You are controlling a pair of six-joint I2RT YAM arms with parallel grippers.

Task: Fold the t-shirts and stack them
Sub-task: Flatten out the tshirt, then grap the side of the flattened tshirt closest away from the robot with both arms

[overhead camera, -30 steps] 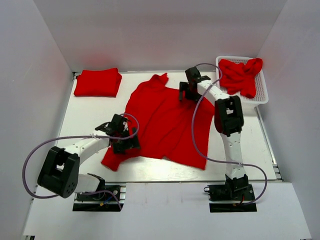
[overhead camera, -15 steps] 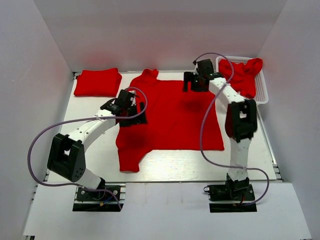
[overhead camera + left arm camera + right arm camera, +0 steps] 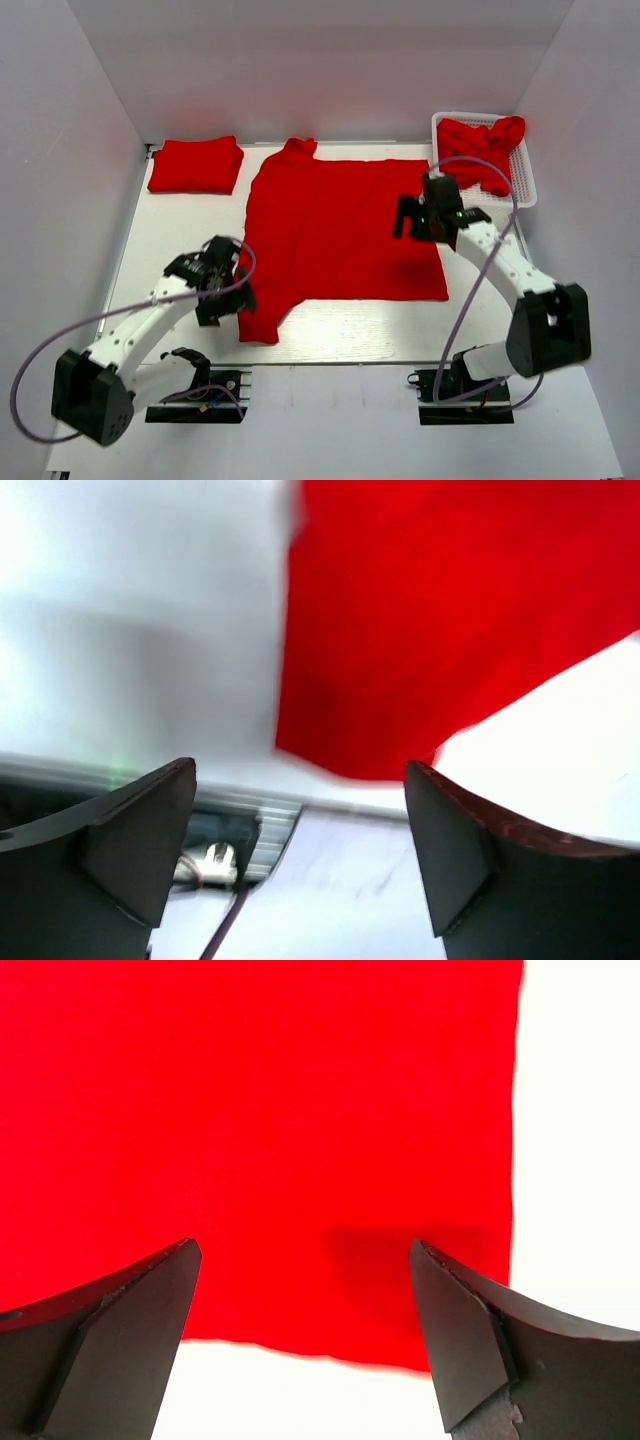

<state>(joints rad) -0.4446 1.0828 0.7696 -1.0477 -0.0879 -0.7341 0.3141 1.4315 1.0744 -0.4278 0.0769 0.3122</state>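
- The spread t-shirt (image 3: pixel 340 230) lies flat and open across the middle of the table (image 3: pixel 170 240). It has probably been smoothed so that its edges can be folded over cleanly.
- One flap of it, likely a sleeve (image 3: pixel 262 318), juts out at 7 o'clock, and another juts out near 12.
- The left tool (image 3: pixel 228 295) hovers just beside the 7 o'clock flap with its jaws wide apart and nothing in them. It seems placed to take that loose piece first.
- The right tool (image 3: pixel 415 222) hangs over the shirt toward 3 o'clock, also spread and empty. Its wrist view looks down on the shirt's corner, a likely place to pinch.
- A folded t-shirt (image 3: pixel 197 165) rests at 10 o'clock, well apart from the spread one. It appears to be the start of the stack.
- A crumpled t-shirt (image 3: pixel 480 150) fills the white basket (image 3: pixel 527 190) at 2 o'clock, not yet folded.
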